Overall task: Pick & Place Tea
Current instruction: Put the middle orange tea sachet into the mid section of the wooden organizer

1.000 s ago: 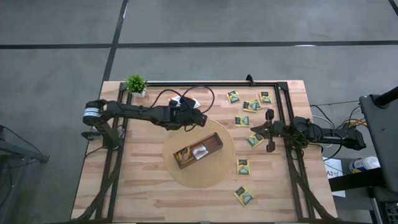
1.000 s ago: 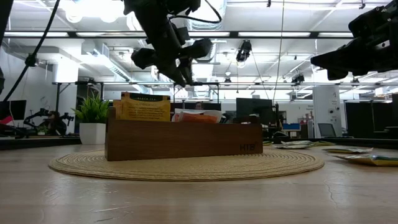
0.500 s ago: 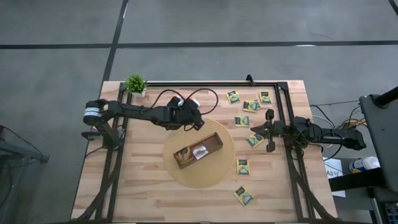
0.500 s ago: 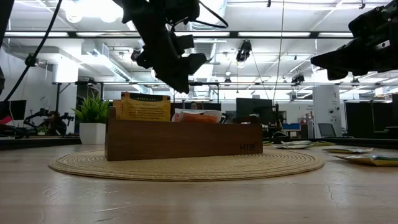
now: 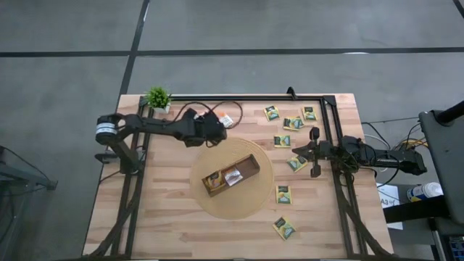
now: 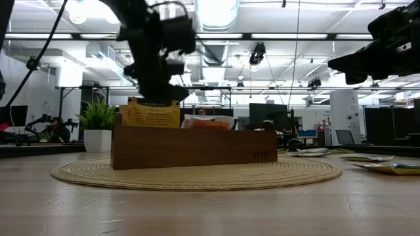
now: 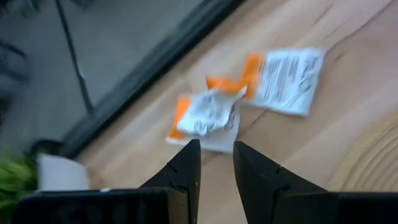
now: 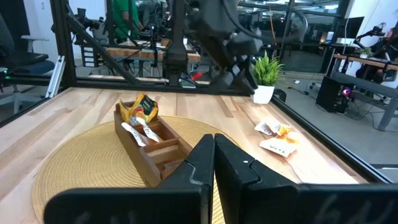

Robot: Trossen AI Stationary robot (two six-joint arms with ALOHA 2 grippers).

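Observation:
Two white-and-orange tea sachets lie flat on the wood near the far rail, one crumpled and one smooth; from above they show as a pair. My left gripper hangs just short of the crumpled one, slanting down, narrowly open with nothing between its fingers; in the high view my left gripper is at the mat's far-left side. The brown wooden tray sits on a round woven mat and holds a yellow-orange sachet and a white-and-orange one. My right gripper waits shut at the right.
Several dark green and yellow sachets lie scattered on the table's right half, such as one near the far edge and one near the front. A small potted plant stands at the far left corner. A black frame rail runs along the far edge.
My left gripper has left the mat's far edge and gone toward the table's far left, down toward the white-and-orange sachets by the rail, rolling at the wrist as it went. Its finger gap looks unchanged. The sachets and the tray have stayed put.

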